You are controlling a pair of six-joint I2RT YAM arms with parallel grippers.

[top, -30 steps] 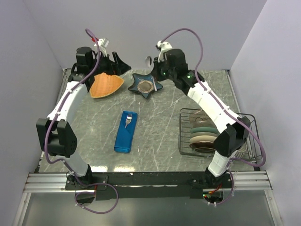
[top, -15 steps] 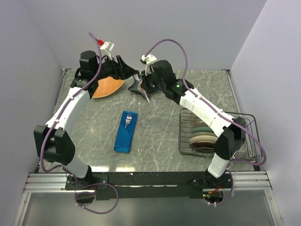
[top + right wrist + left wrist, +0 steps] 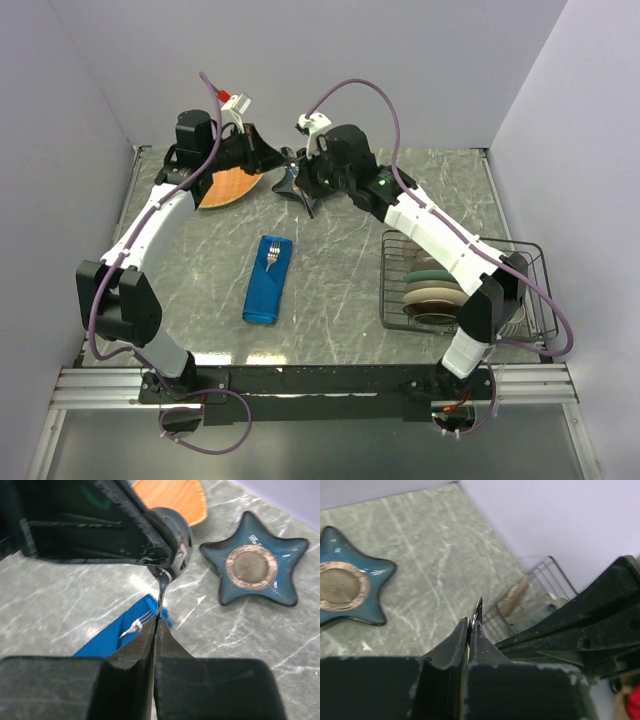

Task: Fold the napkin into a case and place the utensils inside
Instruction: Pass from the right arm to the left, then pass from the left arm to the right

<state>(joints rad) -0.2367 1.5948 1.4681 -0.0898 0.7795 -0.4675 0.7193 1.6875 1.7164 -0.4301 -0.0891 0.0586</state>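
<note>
Now, case: the blue case (image 3: 266, 285) lies flat mid-table on the grey marbled table (image 3: 340, 270), long side running near to far, well apart from both grippers.
Fork: the fork (image 3: 271, 258) sits at the case's far end. Only the tines and a short bit of neck show against the blue, and the handle is out of sight.
Dish rack: over on the right, the wire dish rack (image 3: 395, 290) holds stacked plates (image 3: 432, 290), partly covered by the right arm's elbow.
Right gripper: up at the far side, the right gripper (image 3: 155, 622) has its fingers pinched tight on the thin handle, which rises straight out of the tips.
Spoon: the spoon (image 3: 177, 547) hangs above the table between the two grippers, handle low, bowl high. One side of the bowl is hidden behind the left gripper's black finger.
Left gripper: the left gripper (image 3: 471, 626) has its fingers pressed together with a sliver of silver rim between the tips. That sliver is all its own camera shows of the spoon, so both grippers have hold of it at once.
Star dish: the dark blue star dish (image 3: 255, 567) is whole from the right wrist. From above it is mostly hidden behind the meeting grippers, with only a point or two sticking out.
Orange dish: the orange dish (image 3: 228, 186) is far left, part covered by the left arm.
</note>
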